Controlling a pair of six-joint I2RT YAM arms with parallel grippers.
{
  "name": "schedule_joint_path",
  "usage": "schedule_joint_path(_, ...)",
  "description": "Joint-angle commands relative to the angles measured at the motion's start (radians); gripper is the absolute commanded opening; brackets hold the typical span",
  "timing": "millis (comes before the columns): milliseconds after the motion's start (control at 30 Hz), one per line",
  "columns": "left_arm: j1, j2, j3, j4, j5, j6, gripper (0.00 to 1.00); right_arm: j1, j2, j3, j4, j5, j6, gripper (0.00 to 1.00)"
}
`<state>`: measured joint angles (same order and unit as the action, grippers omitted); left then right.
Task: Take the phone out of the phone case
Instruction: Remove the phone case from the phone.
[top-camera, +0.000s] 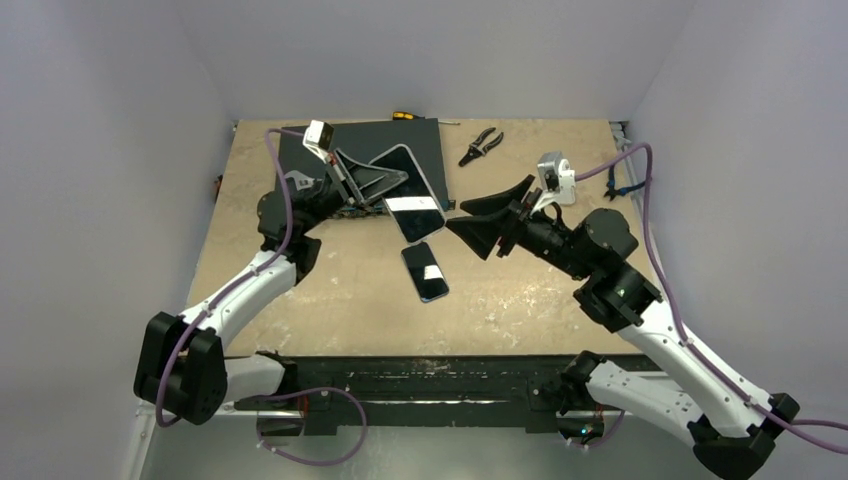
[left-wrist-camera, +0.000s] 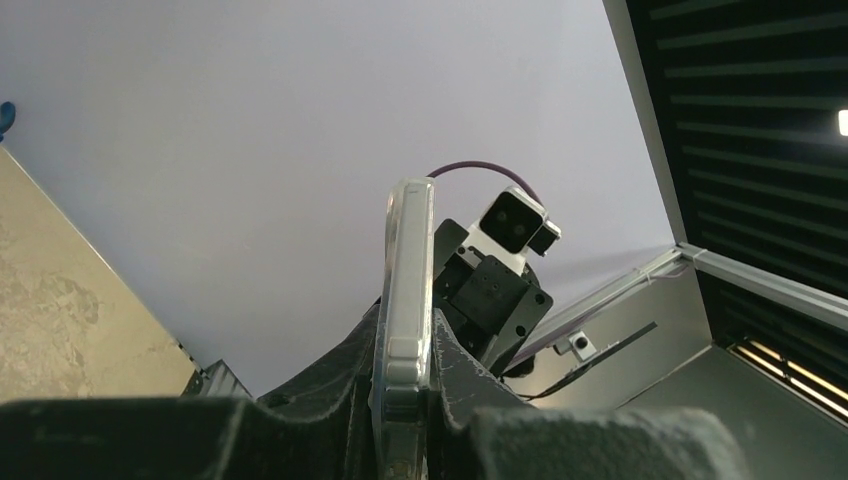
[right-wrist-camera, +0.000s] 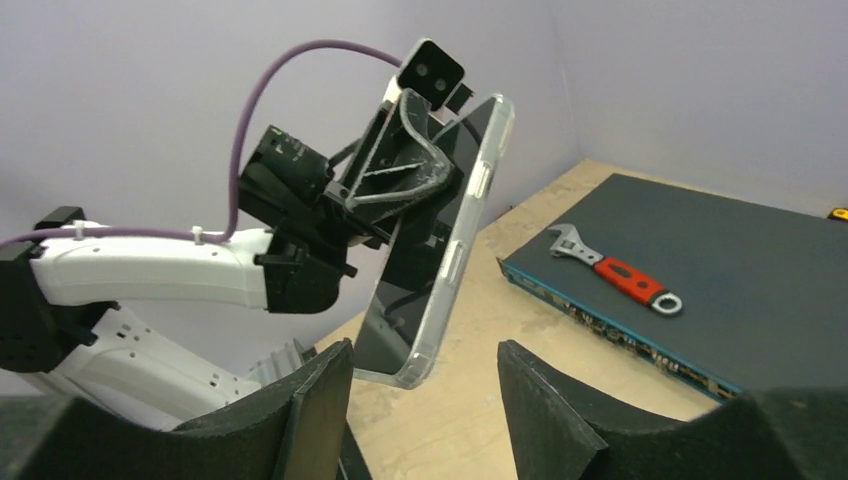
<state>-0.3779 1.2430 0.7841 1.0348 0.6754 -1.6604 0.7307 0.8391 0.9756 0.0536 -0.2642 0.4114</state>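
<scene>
My left gripper (top-camera: 385, 183) is shut on the phone in its clear case (top-camera: 412, 170) and holds it raised above the table, standing nearly upright. In the left wrist view the case's clear edge (left-wrist-camera: 405, 280) is pinched between the fingers (left-wrist-camera: 330, 380). In the right wrist view the left gripper (right-wrist-camera: 400, 175) grips the upper half of the cased phone (right-wrist-camera: 440, 250). My right gripper (top-camera: 455, 216) is open and empty, facing the phone. The phone's lower corner hangs just beyond its open fingertips (right-wrist-camera: 330, 385), apart from them.
One bare dark phone shows below the held one. A dark flat box (top-camera: 355, 148) (right-wrist-camera: 720, 260) at the back carries a red-handled wrench (right-wrist-camera: 615, 272). Pliers (top-camera: 480, 147) and a screwdriver (top-camera: 405, 115) lie near the far wall.
</scene>
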Motion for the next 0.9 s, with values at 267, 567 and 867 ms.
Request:
schedule_joint_path(267,0.004,-0.15,0.009,-0.116,-0.334,0.075,0.0,-0.001,0.008,-0.142,0.206,0.019,0.262,0.7)
schedule_joint_path(567,-0.012,-0.198,0.014,-0.211,-0.44,0.162,0.0,0.009,0.077,-0.138,0.313,0.067,0.344,0.69)
schedule_joint_path(867,-0.035,-0.253,0.009,-0.322,-0.54,0.252,0.0,0.028,0.146,-0.08,0.282,0.157,0.377,0.67)
